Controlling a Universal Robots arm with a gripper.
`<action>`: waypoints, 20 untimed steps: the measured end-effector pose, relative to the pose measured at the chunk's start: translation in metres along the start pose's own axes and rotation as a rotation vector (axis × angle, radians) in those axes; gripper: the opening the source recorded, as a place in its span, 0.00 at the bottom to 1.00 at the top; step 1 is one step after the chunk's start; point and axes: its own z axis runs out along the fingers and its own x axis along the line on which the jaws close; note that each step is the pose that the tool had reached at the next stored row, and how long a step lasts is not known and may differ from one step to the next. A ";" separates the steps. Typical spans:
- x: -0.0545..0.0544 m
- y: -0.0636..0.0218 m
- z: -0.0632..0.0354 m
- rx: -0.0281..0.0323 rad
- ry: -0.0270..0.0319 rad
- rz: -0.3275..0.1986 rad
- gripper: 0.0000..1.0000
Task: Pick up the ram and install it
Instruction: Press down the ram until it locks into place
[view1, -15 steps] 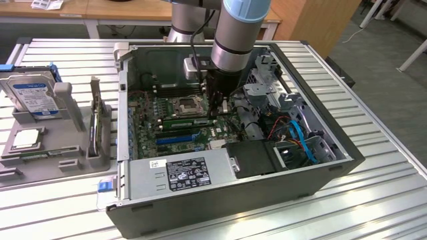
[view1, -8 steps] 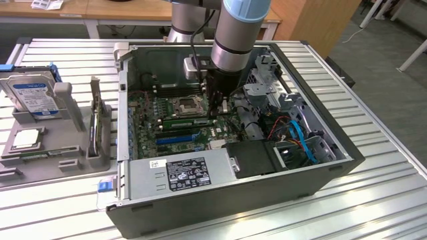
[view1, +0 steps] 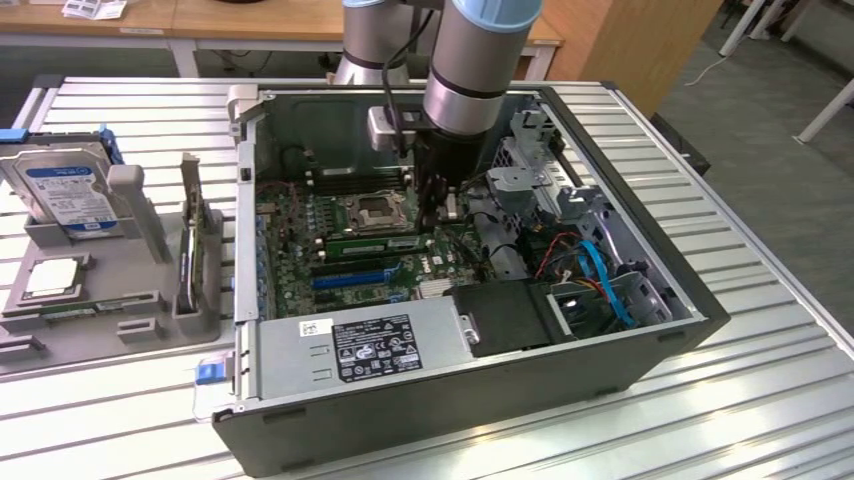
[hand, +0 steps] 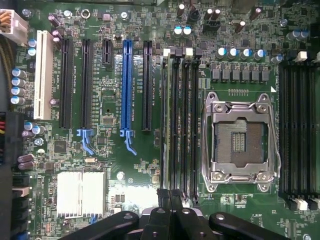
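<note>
Black gripper (hand: 170, 220) fingers, pressed together, sit on the ram (view1: 378, 243) in the slot beside the CPU socket (hand: 239, 142); press squarely along the stick; full seating apparently remains unconfirmed.

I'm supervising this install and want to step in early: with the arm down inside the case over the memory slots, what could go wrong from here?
The gripper, shut, sits near one end of the ram; pressure there could seat it tilted. The empty CPU socket lies right beside the slots, so a sideways slip might hit its contacts.
</note>
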 end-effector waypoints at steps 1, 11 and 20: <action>0.000 0.0001 -0.0010 0.0000 0.0000 0.000 0.10; 0.000 0.0004 -0.0039 0.0000 0.0000 0.000 0.10; 0.000 0.0140 -0.0032 0.0026 -0.0002 0.000 0.10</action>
